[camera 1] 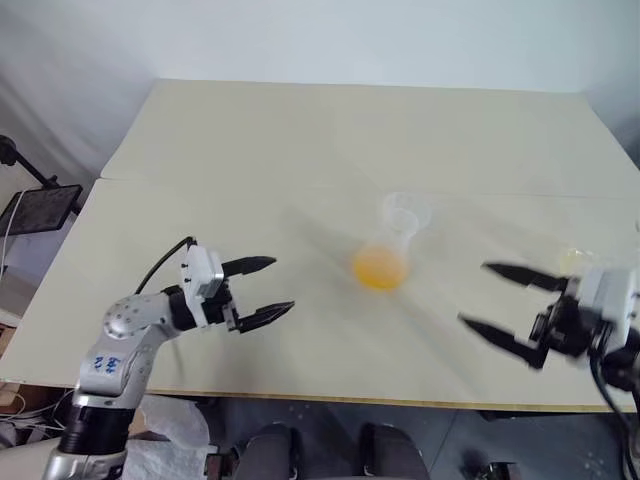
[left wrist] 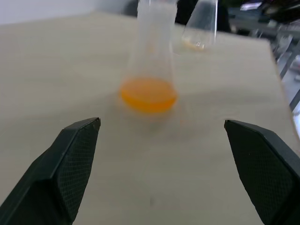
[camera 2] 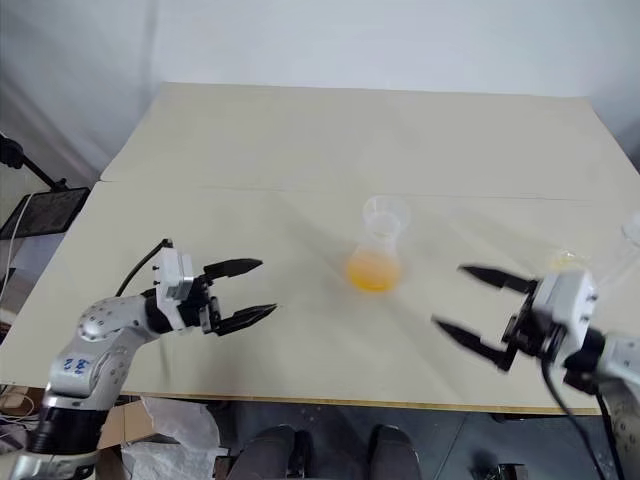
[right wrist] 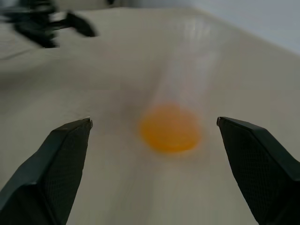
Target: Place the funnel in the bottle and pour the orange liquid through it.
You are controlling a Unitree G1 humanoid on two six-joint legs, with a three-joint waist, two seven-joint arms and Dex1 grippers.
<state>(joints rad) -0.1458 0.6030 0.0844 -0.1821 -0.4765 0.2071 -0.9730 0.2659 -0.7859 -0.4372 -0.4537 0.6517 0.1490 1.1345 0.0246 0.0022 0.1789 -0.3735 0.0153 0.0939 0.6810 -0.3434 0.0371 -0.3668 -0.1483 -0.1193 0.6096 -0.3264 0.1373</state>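
The clear bottle [camera 1: 393,243] stands upright at the middle of the table [camera 1: 250,150], with the orange liquid [camera 1: 379,268] pooled in its base. The clear funnel [camera 1: 405,213] sits at the bottle's mouth. My left gripper [camera 1: 280,285] is open to the left of the bottle, pointing at it, well apart from it. My right gripper [camera 1: 474,294] is open to the right of the bottle, also aimed at it and clear of it. The left wrist view has the bottle [left wrist: 152,51] and liquid [left wrist: 148,93] ahead between the fingers. The blurred liquid [right wrist: 169,127] lies ahead in the right wrist view.
A second clear flask [left wrist: 200,26] with a trace of orange at its bottom stands beyond the bottle, near the table's right side [camera 1: 575,260]. A dark tablet on a stand [camera 1: 40,207] is off the table's left edge. The table's front edge [camera 1: 400,400] runs just below both grippers.
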